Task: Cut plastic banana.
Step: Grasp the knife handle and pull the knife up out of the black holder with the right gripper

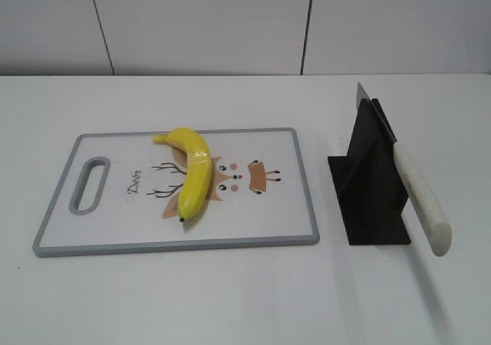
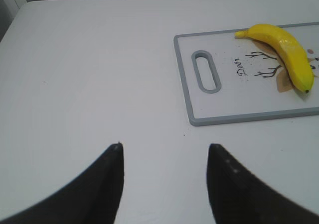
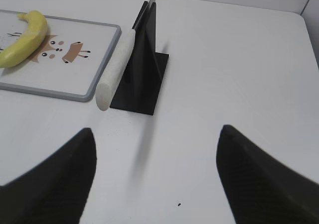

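Banana: plastic banana point(image 1: 194, 175) lies whole on the cutting board point(image 1: 115, 234), curved, stem toward the far edge, black tip toward the near edge, resting across the printed deer drawing point(image 1: 244, 178).
Board: white with a grey rim and a grey handle slot point(image 1: 90, 185) at its left end; flat on the white table point(image 1: 230, 299).
Knife: white-handled knife point(image 1: 420, 199) sits slotted in a black stand point(image 1: 371, 192) just right of the board, blade up and back, handle sloping toward the near side.
Left gripper: left gripper point(image 2: 164, 179) hangs above bare table, near the board's handle end, fingers spread apart, nothing between them.
Right gripper: right gripper point(image 3: 157, 179) hangs above bare table on the near side of the knife stand, fingers wide apart, holding nothing.
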Controlling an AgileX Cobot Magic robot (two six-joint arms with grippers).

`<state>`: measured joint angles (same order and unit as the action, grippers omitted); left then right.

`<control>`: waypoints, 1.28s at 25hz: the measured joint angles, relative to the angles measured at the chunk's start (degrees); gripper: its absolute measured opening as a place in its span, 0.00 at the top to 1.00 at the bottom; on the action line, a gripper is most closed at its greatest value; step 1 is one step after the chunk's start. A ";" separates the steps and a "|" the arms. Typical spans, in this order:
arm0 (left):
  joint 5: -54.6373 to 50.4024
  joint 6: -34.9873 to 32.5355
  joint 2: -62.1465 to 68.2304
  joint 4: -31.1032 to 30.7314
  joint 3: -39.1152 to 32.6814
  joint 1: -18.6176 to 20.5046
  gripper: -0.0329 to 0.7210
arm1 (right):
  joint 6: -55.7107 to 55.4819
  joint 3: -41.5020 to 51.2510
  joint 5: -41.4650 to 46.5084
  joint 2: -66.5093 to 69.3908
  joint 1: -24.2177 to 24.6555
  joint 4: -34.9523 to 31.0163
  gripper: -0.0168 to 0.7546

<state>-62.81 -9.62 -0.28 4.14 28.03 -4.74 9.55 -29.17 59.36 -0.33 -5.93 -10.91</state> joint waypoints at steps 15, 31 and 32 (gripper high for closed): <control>0.05 0.00 0.00 0.00 0.00 0.00 0.30 | 0.00 0.00 0.00 0.00 0.00 -0.05 0.23; 0.20 0.00 0.00 0.00 0.00 0.00 0.31 | 0.00 0.00 0.00 0.00 0.00 0.01 0.23; 0.20 0.00 0.00 0.00 0.00 0.00 0.32 | 0.00 0.00 0.00 0.00 0.00 0.01 0.23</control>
<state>-62.60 -9.62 -0.28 4.14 28.03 -4.74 9.55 -29.17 59.36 -0.33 -5.93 -10.90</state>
